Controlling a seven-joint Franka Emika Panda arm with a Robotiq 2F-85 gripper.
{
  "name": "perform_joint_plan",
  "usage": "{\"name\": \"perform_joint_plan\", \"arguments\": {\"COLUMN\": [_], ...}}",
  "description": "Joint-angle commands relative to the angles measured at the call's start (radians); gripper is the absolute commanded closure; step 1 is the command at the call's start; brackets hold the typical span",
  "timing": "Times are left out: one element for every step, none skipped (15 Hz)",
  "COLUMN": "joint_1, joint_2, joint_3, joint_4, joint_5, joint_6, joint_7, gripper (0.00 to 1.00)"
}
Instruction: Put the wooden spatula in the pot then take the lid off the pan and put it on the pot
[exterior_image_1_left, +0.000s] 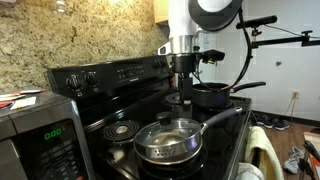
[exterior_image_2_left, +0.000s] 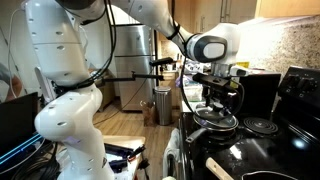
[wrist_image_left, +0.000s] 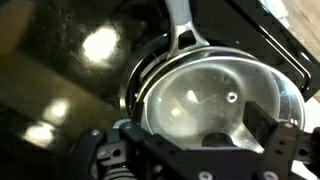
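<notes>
One glass lid (wrist_image_left: 215, 95), seated on the pan (wrist_image_left: 133, 95), lies below the tool (wrist_image_left: 190, 150), its jaws spread wide and empty.

Lid (exterior_image_1_left: 168, 133) (clear glass) sits on the pan (exterior_image_1_left: 168, 156), pot (exterior_image_1_left: 212, 97) behind.

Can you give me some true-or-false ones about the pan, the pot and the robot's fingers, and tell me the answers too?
1. The glass lid sits on the pan. True.
2. The robot's fingers are squeezing the lid. False: they are open and hold nothing.
3. The pot is black. True.
4. The microwave shows red numbers. False: its numbers glow green.
</notes>
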Motion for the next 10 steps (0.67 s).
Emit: {"name": "perform_joint_plan", "arguments": {"joint_1": [-0.005, -0.008, -0.010, -0.011, -0.013, -0.013, -0.013, -0.012, -0.012, -0.012], "joint_2": [0.093, 0.112, 0.129, 0.145, 0.158, 0.171, 0.184, 0.192, 0.198, 0.202], "joint_3": [0.019, 0.025, 0.032, 0.039, 0.045, 0.052, 0.059, 0.064, 0.069, 0.074], "joint_4": [0.080, 0.103, 0.126, 0.149, 0.167, 0.186, 0.205, 0.217, 0.228, 0.234], "joint_5": [0.016, 0.007, -0.003, -0.001, -0.002, 0.002, 0.002, -0.002, -0.003, -0.003], "joint_6": [0.018, 0.006, -0.004, -0.011, -0.011, -0.018, -0.026, -0.030, -0.041, -0.047], "joint_7": [-0.193, -0.237, -0.272, -0.311, -0.339, -0.368, -0.393, -0.410, -0.422, -0.432], "gripper": [0.00, 0.00, 0.00, 0.00, 0.00, 0.00, 0.00, 0.00, 0.00, 0.00]}}
